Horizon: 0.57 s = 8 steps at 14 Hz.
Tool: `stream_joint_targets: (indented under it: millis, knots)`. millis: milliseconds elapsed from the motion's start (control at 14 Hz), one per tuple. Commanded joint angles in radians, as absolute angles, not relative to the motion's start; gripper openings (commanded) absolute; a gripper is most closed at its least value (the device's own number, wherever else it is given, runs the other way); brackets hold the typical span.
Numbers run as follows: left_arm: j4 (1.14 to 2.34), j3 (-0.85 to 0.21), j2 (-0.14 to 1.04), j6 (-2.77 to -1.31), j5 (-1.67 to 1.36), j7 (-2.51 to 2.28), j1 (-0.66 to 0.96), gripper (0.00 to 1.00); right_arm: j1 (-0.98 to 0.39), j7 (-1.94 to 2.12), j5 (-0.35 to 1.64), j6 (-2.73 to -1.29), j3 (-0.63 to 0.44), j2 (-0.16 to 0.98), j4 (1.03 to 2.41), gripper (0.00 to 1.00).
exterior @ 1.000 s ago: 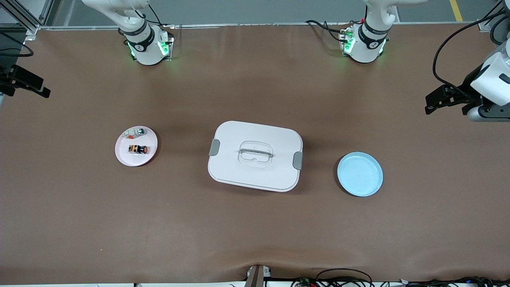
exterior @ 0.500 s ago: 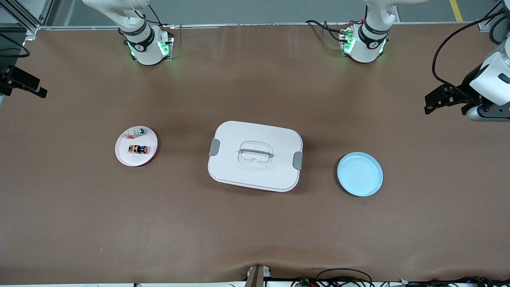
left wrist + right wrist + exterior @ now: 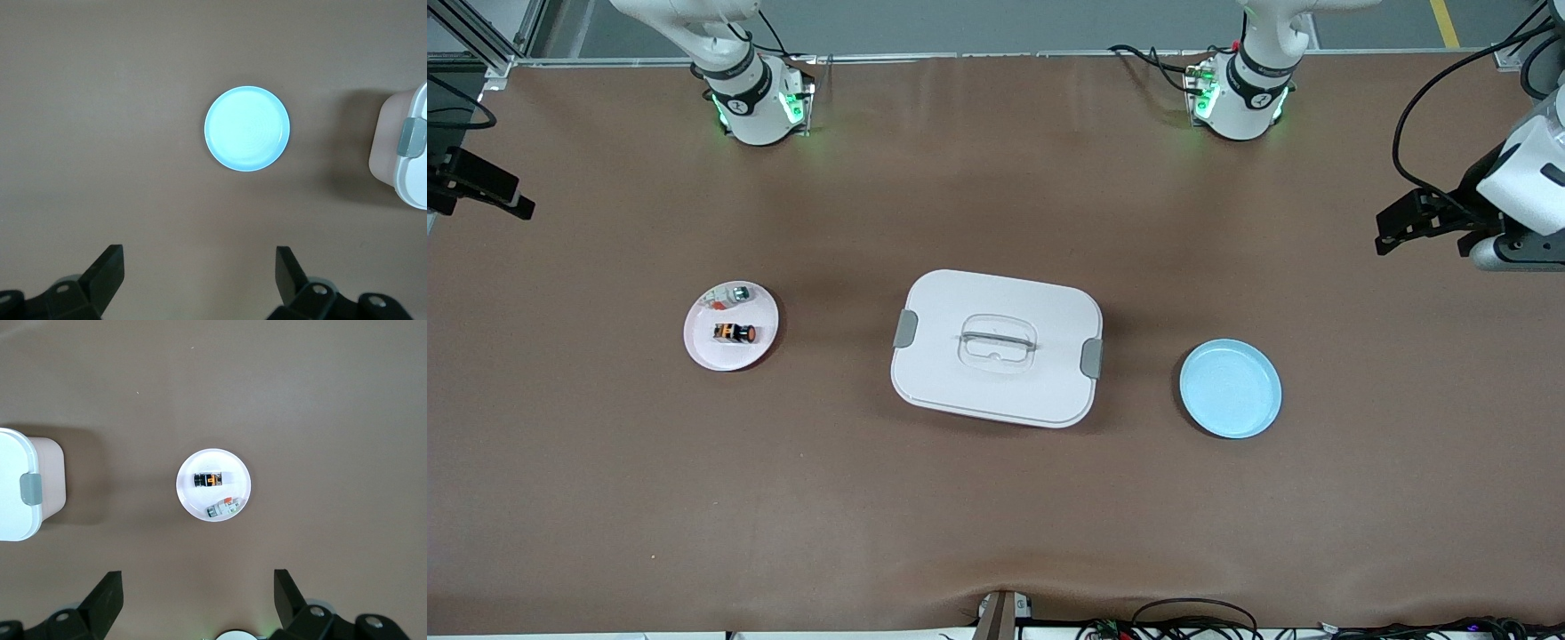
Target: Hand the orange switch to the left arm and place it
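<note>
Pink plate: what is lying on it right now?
On the pink plate lie two small parts: the orange switch on its side, and a whitish part with a greenish-silver cap close by. Nothing covers them; both grippers are elsewhere.

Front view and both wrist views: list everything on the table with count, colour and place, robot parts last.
orange switch: one, black with orange cap and band, lying on the pink plate, nearer the front camera than the whitish part.
whitish part: one, whitish with a greenish-silver cap, on the pink plate.
pink plate: one, pale pink, toward the right arm's end of the table.
box: one, white with grey latches, lid on, mid-table between the plates.
blue plate: one, light blue, empty, toward the left arm's end.
table: one, brown.
right gripper: one, black, jaws open, high over the pink plate.
left gripper: one, black, jaws open, high over the blue plate.
</note>
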<state>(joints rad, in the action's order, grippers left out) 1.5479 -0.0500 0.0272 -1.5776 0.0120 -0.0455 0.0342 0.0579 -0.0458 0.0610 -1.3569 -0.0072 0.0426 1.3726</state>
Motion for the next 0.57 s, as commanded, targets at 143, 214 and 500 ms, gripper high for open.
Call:
stream_joint_targets:
  millis: [143,214,500]
  knots:
    - [1.528,-0.051,0.032,-1.559,0.014,-0.025,0.032,1.0,0.063,-0.035,0.055,-1.362,-0.002,0.046,1.423,1.0]
    - [1.528,-0.051,0.032,-1.559,0.014,-0.023,0.034,1.0,0.061,-0.043,0.057,-1.386,-0.002,0.043,1.463,1.0]
    - [1.528,-0.051,0.031,-1.559,0.014,-0.021,0.032,1.0,0.064,-0.083,0.061,-1.497,0.0,0.04,1.607,1.0]
